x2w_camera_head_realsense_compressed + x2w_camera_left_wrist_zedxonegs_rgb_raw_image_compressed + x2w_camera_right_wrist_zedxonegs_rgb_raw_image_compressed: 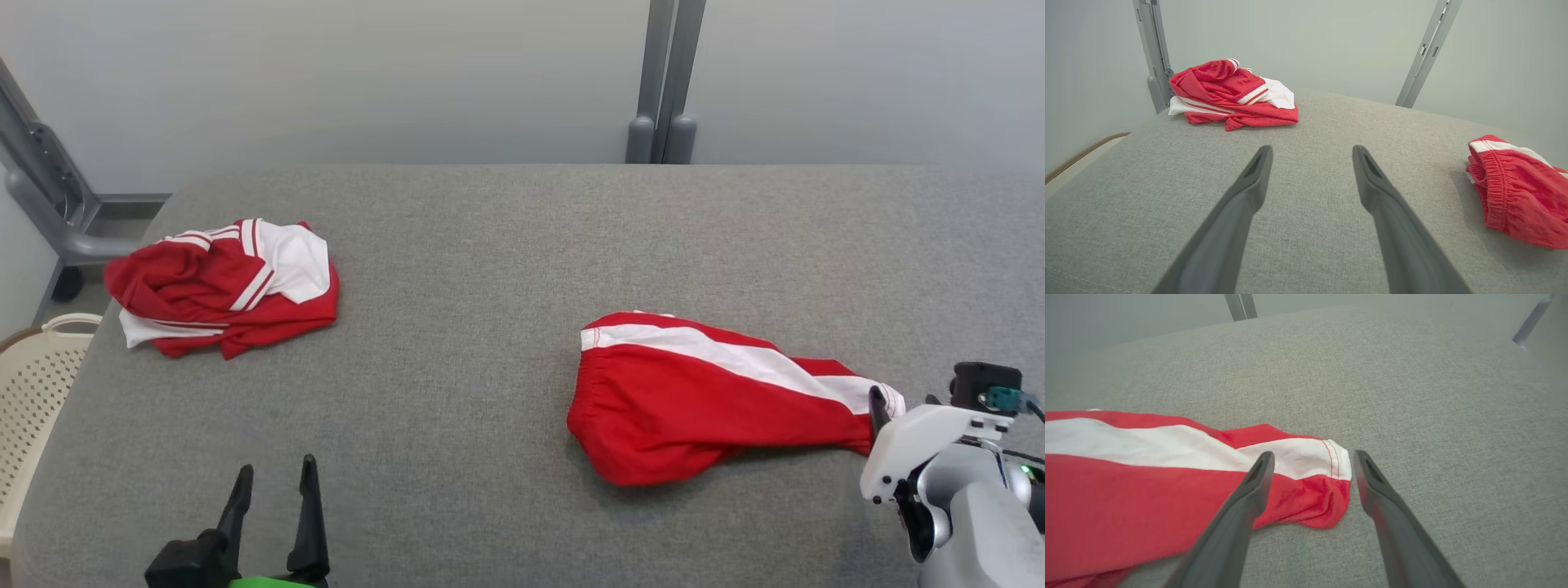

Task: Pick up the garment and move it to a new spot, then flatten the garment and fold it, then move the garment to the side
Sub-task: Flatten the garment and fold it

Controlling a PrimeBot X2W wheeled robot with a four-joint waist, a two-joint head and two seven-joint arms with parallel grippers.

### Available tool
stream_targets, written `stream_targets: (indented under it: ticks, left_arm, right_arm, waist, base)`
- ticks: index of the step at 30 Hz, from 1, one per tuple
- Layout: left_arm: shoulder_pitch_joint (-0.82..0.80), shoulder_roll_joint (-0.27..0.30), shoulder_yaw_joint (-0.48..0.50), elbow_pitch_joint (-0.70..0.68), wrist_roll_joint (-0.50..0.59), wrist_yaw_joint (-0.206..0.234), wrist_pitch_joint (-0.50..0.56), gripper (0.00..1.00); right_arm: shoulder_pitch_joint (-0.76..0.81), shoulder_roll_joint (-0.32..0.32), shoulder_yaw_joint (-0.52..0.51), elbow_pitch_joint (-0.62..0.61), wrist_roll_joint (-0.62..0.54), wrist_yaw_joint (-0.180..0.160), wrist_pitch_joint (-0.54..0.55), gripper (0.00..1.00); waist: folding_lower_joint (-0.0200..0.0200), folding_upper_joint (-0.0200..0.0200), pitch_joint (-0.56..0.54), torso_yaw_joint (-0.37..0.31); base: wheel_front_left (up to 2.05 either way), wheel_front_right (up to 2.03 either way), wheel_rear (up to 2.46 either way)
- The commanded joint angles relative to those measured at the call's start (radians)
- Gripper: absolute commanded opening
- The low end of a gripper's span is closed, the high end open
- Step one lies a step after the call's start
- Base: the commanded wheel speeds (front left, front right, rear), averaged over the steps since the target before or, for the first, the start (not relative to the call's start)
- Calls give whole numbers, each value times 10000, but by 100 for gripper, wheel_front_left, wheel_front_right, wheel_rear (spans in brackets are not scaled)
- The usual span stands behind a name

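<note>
The garment, red shorts with a white side stripe, lies loosely bunched on the right half of the grey padded table; its elastic waistband faces left. My right gripper is open just over the garment's leg hem, which lies slack on the table between the fingers without being pinched. One dark finger of it shows at the hem's end. My left gripper stands open and empty near the front left edge, well apart from the garment.
A second red and white garment lies crumpled at the table's far left. A beige slatted basket stands off the left edge beside a grey stand. Grey posts rise behind the table.
</note>
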Motion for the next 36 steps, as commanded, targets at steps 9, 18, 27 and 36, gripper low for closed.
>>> stream_targets:
  ticks: [9, 18, 27, 36]
  left_arm:
    - [81, 163, 354, -146, -38, 614, 278, 100]
    - [-189, 519, 239, 79, 189, 768, 689, 100]
    - [-126, 832, -116, 289, 346, 467, 965, 100]
    - [151, 762, -363, 192, 295, 479, 1040, 100]
  right_arm:
    - [1843, -16, 1734, -2178, 2690, -9, -1757, 100]
    - [3105, -7, 3296, -3953, 2927, -7, -2676, 100]
    - [3833, -9, 4230, -4556, 2688, -9, -2471, 100]
    - [4244, -6, 4089, -4676, 2646, -9, -2319, 100]
  waist:
    - [-1, -1, -460, -252]
    - [-1, -1, -664, -434]
    - [-1, -1, -885, -648]
    - [-1, -1, -859, -770]
  base:
    - [0, 0, 0]
    - [0, 0, 0]
    - [0, 0, 0]
    - [0, 0, 0]
